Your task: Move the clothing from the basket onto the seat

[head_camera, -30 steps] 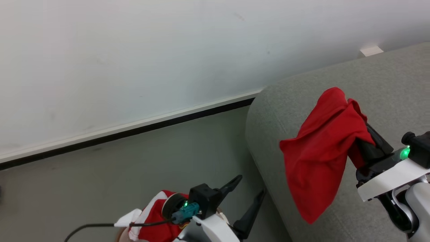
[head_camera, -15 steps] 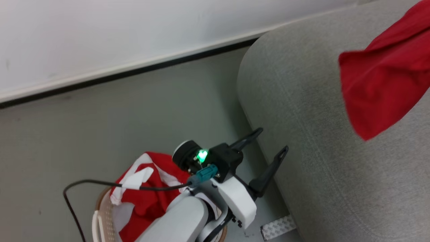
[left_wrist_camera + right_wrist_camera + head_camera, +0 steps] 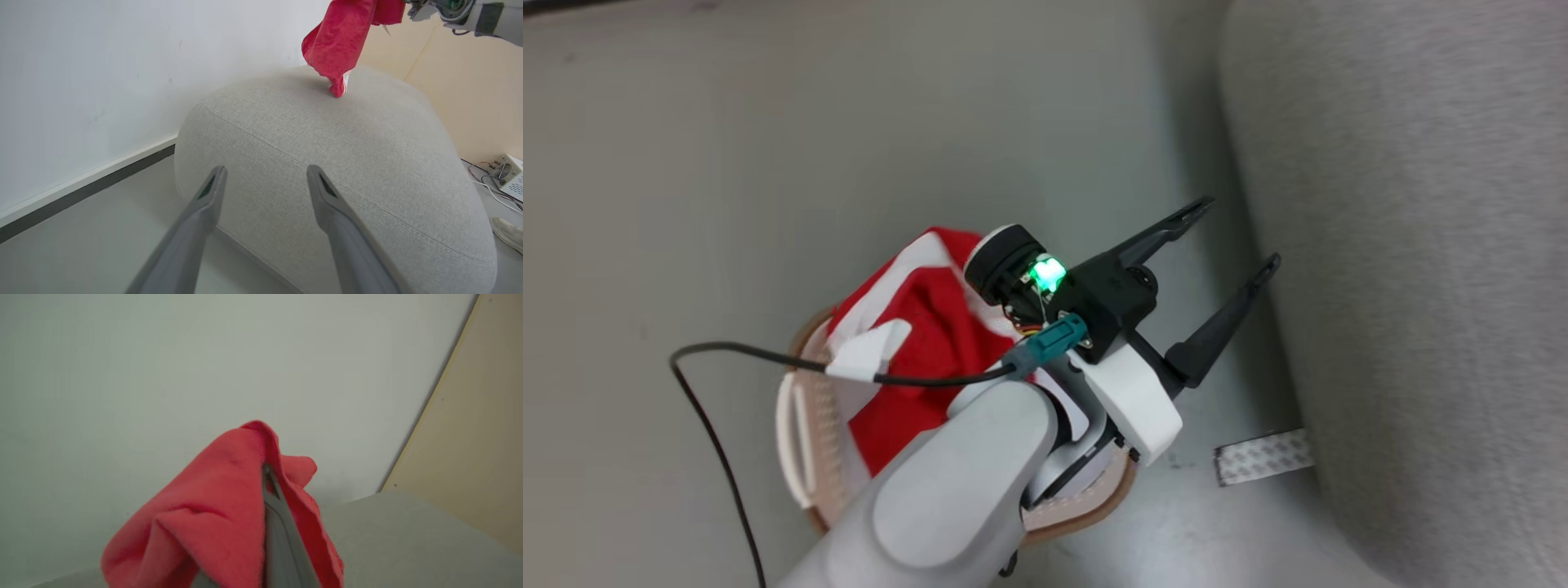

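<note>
The head view looks down on the basket (image 3: 799,425), a rounded white plastic tub with perforated sides and a brown rim band. It stands on the smooth grey floor (image 3: 768,122) just left of the seat (image 3: 1421,245). A striped red garment (image 3: 915,359), soft and crumpled with white bands, is heaped in it, partly under the pale left forearm. The left claw (image 3: 1239,233) shows over the floor between basket and seat, its dark fingers spread wide and holding nothing. A black cable (image 3: 719,441) loops off to the left, and a textured tape strip (image 3: 1262,457) lies at the seat's foot.

The left wrist view gives the seat (image 3: 327,143) in fuller shape: a rounded, light grey woven cushion with a stitched seam, against a white wall (image 3: 102,61). Over its far side the hanging garment (image 3: 339,36), bright red, droops from the right arm. Its white-trimmed low tip reaches the seat top, but whether it touches is unclear.

The right wrist view shows the right claw (image 3: 267,473) closed on that garment (image 3: 220,498), with cloth folded over a grey finger.
</note>
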`<state>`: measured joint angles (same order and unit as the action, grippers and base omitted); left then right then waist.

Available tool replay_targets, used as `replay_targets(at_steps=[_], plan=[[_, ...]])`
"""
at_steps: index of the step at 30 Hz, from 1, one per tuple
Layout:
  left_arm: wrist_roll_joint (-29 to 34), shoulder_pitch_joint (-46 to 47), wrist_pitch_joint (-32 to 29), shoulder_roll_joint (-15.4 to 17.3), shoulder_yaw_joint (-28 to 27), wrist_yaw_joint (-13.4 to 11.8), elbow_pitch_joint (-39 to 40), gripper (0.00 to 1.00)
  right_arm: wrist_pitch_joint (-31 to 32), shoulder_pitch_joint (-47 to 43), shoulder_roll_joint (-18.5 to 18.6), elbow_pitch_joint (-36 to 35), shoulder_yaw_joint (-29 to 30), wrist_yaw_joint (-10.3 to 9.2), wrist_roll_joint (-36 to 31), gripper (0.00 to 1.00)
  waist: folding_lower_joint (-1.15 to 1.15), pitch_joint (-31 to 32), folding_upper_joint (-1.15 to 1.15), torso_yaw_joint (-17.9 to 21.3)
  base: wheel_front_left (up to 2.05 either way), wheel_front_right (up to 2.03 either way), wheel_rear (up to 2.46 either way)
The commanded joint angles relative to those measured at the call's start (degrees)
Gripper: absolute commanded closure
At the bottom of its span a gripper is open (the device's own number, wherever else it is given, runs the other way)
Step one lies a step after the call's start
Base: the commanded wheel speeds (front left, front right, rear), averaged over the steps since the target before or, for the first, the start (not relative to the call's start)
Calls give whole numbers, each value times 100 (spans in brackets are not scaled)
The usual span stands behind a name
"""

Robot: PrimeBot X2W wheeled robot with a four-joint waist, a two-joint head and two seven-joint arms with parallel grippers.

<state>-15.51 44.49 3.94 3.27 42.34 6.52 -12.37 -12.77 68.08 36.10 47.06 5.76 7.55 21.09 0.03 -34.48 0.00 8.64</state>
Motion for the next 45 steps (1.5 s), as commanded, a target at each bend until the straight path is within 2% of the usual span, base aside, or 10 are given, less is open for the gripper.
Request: replay_targets(at_steps=[1,6,8,9,10,13,19,26,36,45], plan=[[-48,70,55,0,25,-24,-45,0,-45,52,-57,180,130,-12,-122,100,-3,-411,0,-457,0,0,0],[-221,112,314,-22,160,-107,-363,0,-186,-188,-413,1105,810,-13,-793,96,-3,-451,0,-675,0,0,0],[-264,76,387,-29,192,-134,-490,0,-207,-318,-559,1402,1075,-13,-1052,62,-3,-378,0,-668,0,0,0],[-296,49,419,-30,195,-143,-545,0,-222,-355,-634,1497,1127,-13,-1179,53,-3,-316,0,-658,0,0,0],[-317,20,444,-28,197,-157,-609,0,-233,-388,-697,1582,1217,-13,-1302,0,-3,-246,0,-641,0,0,0],[-357,-56,544,30,146,-221,-762,0,-242,-555,-940,1553,1429,-13,-1644,0,-3,7,0,-554,0,0,0],[-557,-462,778,248,-79,-428,-956,0,-243,-1307,-1537,548,1453,-13,-2304,0,-3,783,0,-324,0,0,0],[-729,-1260,1034,553,-487,-863,-962,0,-236,-2495,-2327,-745,1085,-13,-2261,0,-3,1810,0,-259,0,0,0],[-708,-2588,1118,968,-1349,-1404,-461,0,-235,-4495,-2778,-2330,648,-13,-1824,0,-3,2829,0,-703,0,0,0],[-377,-3702,1121,937,-2228,-1388,-57,0,-235,-5661,-3166,-2921,55,-13,-1719,0,-3,3231,0,-1053,0,0,0]])
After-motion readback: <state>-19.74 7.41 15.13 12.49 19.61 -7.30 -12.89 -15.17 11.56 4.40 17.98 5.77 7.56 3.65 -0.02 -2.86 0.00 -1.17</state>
